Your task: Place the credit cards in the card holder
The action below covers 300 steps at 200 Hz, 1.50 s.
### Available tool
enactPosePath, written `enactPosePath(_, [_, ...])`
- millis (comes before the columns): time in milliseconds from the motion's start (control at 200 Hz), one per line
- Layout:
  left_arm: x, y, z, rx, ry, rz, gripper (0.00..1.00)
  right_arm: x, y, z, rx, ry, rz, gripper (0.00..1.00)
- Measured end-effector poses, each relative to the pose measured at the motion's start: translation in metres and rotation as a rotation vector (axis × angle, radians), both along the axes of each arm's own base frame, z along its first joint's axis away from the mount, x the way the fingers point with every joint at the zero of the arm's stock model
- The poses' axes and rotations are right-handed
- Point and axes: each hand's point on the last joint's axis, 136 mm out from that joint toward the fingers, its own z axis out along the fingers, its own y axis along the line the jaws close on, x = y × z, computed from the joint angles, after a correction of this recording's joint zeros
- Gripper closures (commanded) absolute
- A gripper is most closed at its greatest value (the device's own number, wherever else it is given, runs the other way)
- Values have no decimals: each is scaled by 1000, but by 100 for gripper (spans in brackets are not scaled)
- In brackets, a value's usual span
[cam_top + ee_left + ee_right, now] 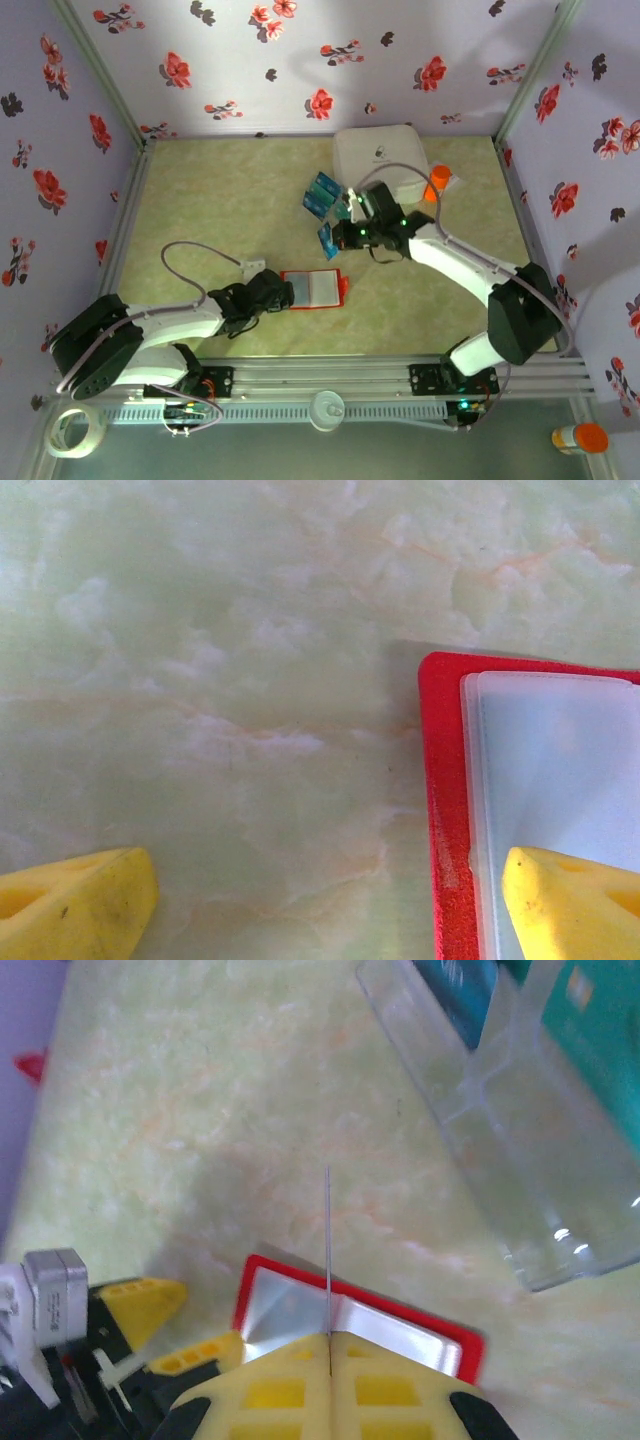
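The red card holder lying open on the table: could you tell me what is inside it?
The card holder shows pale clear pockets, seemingly empty; the left gripper's fingertip covers one corner.

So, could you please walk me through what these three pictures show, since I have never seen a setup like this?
Two robot arms are bolted to the near edge of a table. One picture looks down from above; the other two come from cameras on each wrist, so the yellow shapes are fingers. On the table lie an open red card holder, a clear stand with more cards, a white case and an orange bottle. The right gripper is shut on one card, seen edge-on. The left gripper is open, with one finger over the holder.
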Motion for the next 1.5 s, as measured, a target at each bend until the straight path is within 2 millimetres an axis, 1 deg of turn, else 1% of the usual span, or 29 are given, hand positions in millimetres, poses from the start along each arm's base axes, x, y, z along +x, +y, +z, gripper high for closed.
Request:
enactPosePath(70, [-1, -1, 0, 16, 18, -3, 8, -10, 3, -18, 50, 41, -28, 100])
enactPosePath(130, [-1, -1, 0, 24, 29, -5, 8, -18, 8, -28, 78, 65, -34, 100])
enactPosePath(205, [-2, -1, 0, 32, 39, -7, 9, -24, 20, -29, 118, 68, -26, 100])
enactPosePath(325, [-2, -1, 0, 38, 47, -7, 8, -28, 38, -27, 178, 60, -11, 100])
enactPosePath(455, [-3, 0, 0, 43, 51, -7, 8, -33, 50, -40, 190, 82, -2, 100])
enactPosePath(565, [-3, 1, 0, 48, 55, -7, 8, -37, 50, -51, 177, 103, -3, 100])
enactPosePath(685, [-6, 4, 0, 57, 62, -7, 8, -38, 49, -58, 167, 115, -5, 100])
enactPosePath(790, [-10, 10, 0, 75, 76, -6, 8, -38, 49, -64, 158, 123, -5, 100])
enactPosePath(920, [-17, 20, 0, 104, 100, -2, 7, -41, 50, -78, 135, 147, -3, 100])
enactPosePath(1045, [-20, 24, 4, 108, 104, 1, 6, -42, 50, -90, 118, 170, -7, 100])
enactPosePath(1220, [-20, 26, 6, 114, 108, 3, 4, -40, 54, -90, 131, 161, -5, 100])
enactPosePath(1355, [-16, 18, 12, 99, 102, -7, 4, -40, 55, -89, 135, 161, -6, 100])
enactPosePath(1500, [-12, 7, 13, 92, 106, -27, 4, -40, 55, -88, 138, 160, -7, 100])
